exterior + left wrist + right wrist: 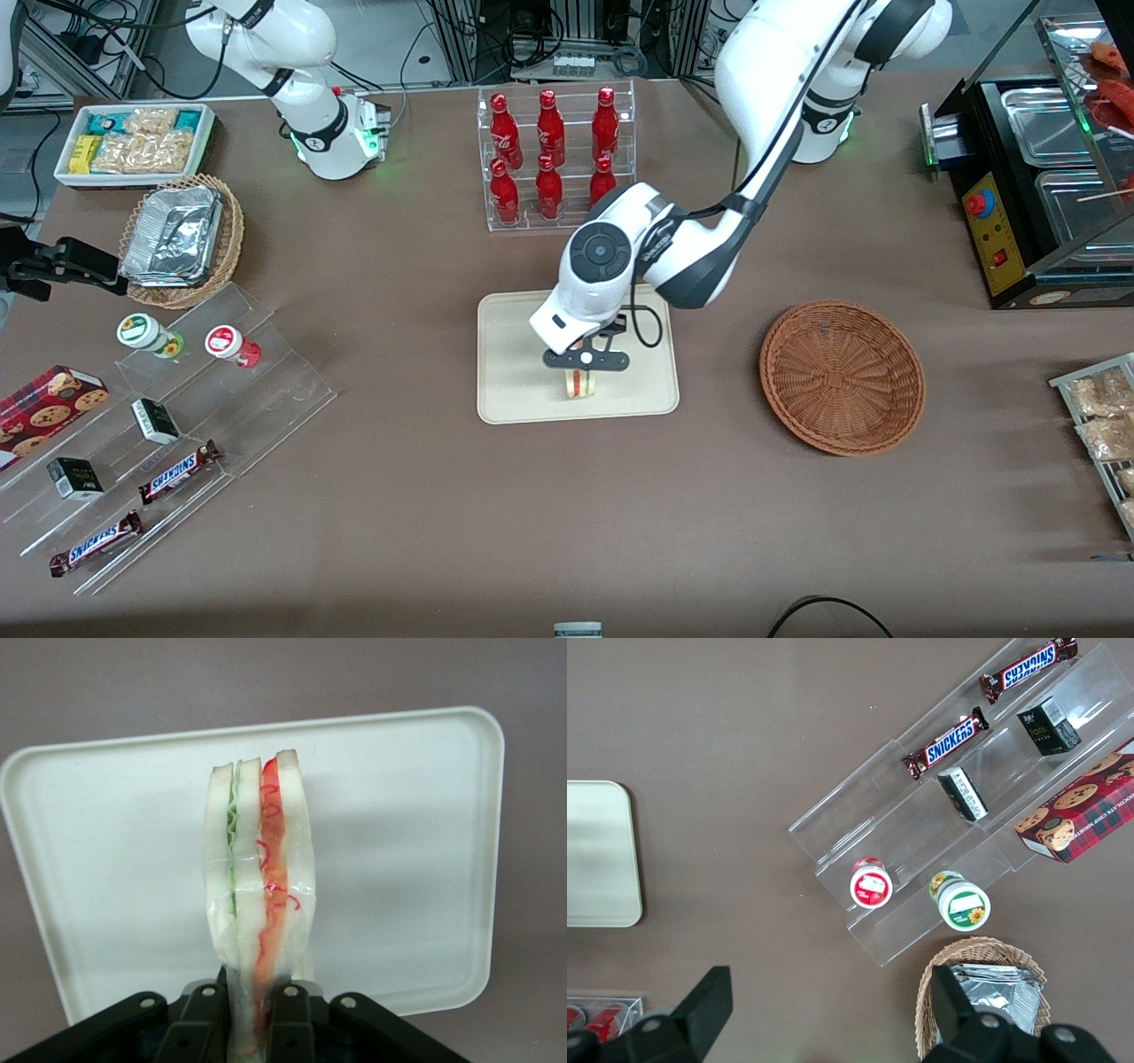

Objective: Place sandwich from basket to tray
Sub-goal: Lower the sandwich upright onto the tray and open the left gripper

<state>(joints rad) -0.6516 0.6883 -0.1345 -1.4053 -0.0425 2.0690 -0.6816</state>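
My left gripper (581,372) is over the cream-beige tray (514,390), near its edge closest to the front camera, and is shut on the sandwich (580,384). In the left wrist view the clear-wrapped sandwich (260,877) stands on edge between the black fingers (202,1014), with green and red-orange filling stripes showing, and the tray (407,859) lies beneath it. Whether the sandwich touches the tray I cannot tell. The reddish-brown wicker basket (842,377) sits beside the tray toward the working arm's end and holds nothing.
A clear rack of red bottles (554,159) stands farther from the front camera than the tray. A tan basket with foil trays (182,239), a white snack bin (133,142) and a clear stepped shelf with snacks (159,425) lie toward the parked arm's end. A black warmer cabinet (1036,186) stands at the working arm's end.
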